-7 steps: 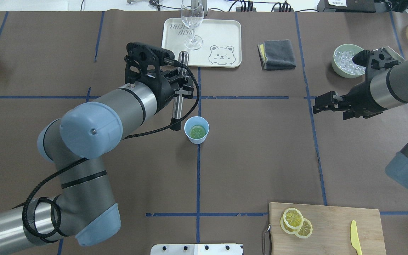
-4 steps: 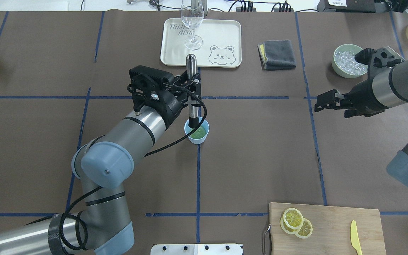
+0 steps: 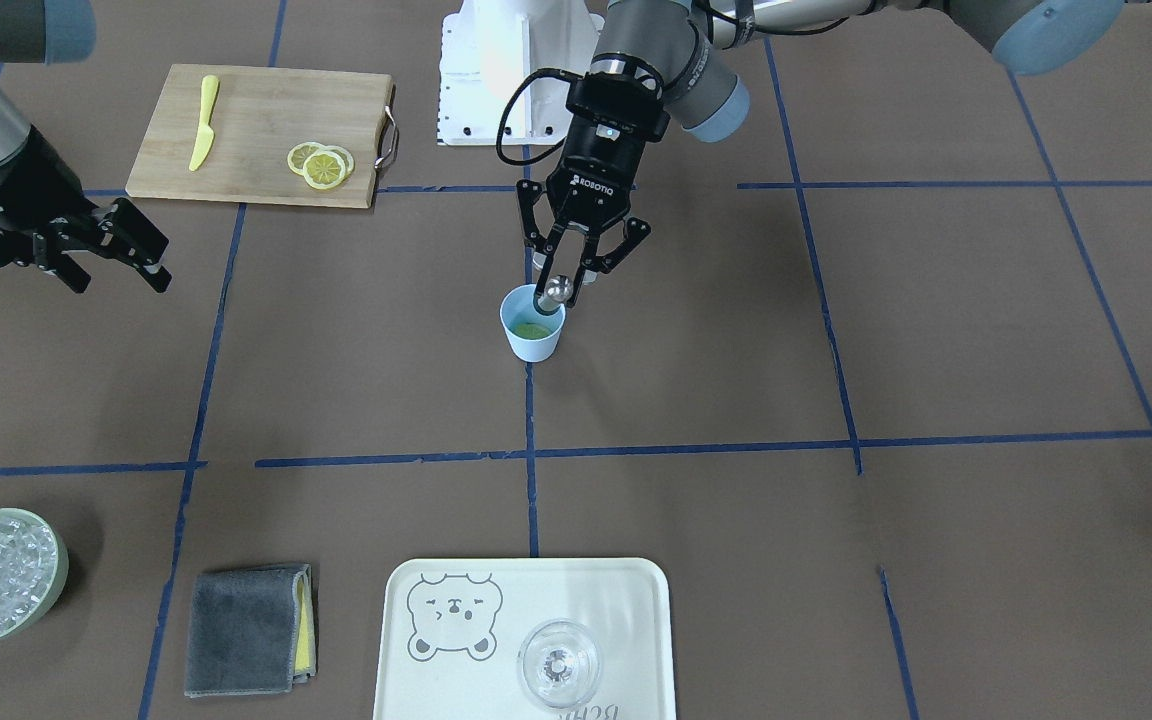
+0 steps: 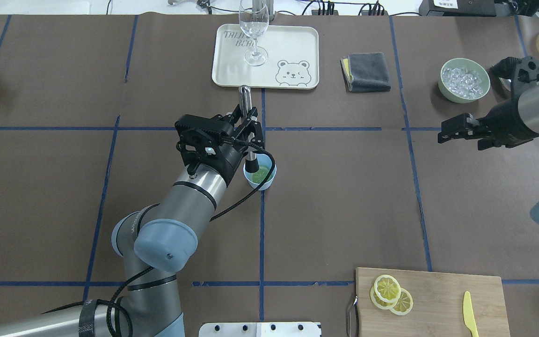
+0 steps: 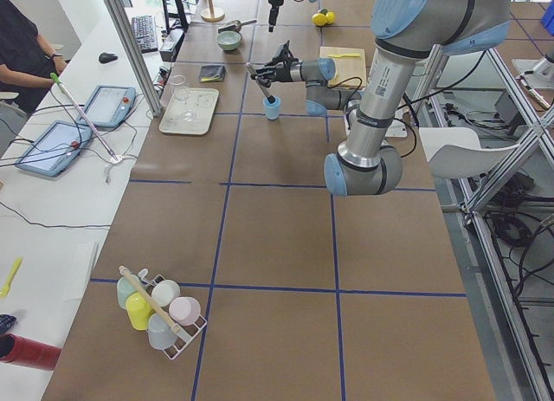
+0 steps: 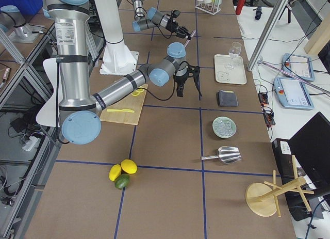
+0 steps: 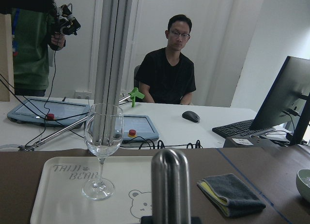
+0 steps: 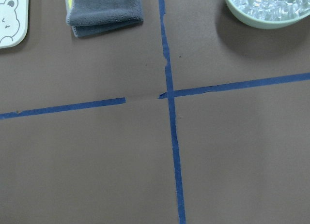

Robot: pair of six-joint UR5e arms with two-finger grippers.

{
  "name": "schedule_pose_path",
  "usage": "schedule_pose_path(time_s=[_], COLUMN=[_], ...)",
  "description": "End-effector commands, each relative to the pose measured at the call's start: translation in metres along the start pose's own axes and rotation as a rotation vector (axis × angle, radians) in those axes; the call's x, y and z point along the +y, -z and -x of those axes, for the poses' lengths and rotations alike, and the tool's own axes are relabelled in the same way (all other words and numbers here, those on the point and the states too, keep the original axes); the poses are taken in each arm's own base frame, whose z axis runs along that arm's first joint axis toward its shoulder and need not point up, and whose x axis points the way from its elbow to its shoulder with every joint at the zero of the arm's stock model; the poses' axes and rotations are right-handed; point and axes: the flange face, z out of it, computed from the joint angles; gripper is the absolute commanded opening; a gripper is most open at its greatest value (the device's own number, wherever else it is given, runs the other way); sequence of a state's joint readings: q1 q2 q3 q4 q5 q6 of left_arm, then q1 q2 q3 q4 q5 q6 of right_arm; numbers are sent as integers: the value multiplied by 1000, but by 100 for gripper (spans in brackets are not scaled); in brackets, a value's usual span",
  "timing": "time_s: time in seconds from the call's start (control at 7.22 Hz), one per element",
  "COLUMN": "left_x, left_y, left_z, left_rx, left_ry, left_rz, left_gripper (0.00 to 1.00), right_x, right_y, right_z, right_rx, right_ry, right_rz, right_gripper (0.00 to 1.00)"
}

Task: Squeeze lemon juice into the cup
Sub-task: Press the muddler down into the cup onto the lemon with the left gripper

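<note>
Front-facing view: the left end effector (image 3: 564, 278) is pinching a steel muddler (image 3: 557, 291) upright. Straight beneath it the cup (image 3: 536, 345) stands on the table (image 3: 736, 350). The lemon (image 3: 533, 329) lies flat on the cup's floor under the muddler's lower end (it reads greenish through the cup's open top). The right end effector (image 3: 141, 250) hangs well off to the side, fingers spread and holding nothing.

Overhead view: the muddler's black foot is still above the rim and seems to sit toward the wall nearest the left end effector, not over the slice's middle. The spare slices (image 4: 388, 291) on the cutting board (image 4: 438, 299) are far from both end effectors.

Side views: too small to tell how far the foot is above the slice.

Left wrist view: the muddler's rounded top fills the lower centre. Ahead of the end effector a wine glass (image 7: 102, 137) stands on a tray (image 7: 58, 185). The cup is out of frame below.

Right wrist view: table, tape and parts of the tray, towel and ice bowl, none of the task's things.

The pressing step appears to be still ahead. Nothing steadies the cup, and it is likely light. To do the step well, centre the foot over the slice, keep the muddler vertical and push straight down with moderate force. A sideways push at the wall could tip the cup.
</note>
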State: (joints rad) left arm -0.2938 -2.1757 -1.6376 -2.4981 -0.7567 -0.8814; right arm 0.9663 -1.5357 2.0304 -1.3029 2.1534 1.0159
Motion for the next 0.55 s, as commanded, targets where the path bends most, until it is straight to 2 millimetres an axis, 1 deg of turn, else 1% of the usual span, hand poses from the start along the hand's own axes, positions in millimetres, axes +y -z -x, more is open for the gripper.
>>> schedule_pose_path(time_s=[0.0,0.14,0.28,0.42], left_x=[6,12,18,26], left_y=[-3,-9,-10,-13], left_z=[-6,-9,-18,-17], left_rx=[-3,-9,-4,-10], left_ry=[-4,-9,-10,-21], left_rz=[3,8,16,25], left_gripper=[0,0,0,0], right_x=[-5,-5,-5,-5], right_y=[1,1,0,0], right_z=[-20,-21,-22,-22], right_rx=[10,11,13,13], right_ry=[32,30,29,28], right_rz=[13,13,15,14], right_gripper=[100,100,100,100])
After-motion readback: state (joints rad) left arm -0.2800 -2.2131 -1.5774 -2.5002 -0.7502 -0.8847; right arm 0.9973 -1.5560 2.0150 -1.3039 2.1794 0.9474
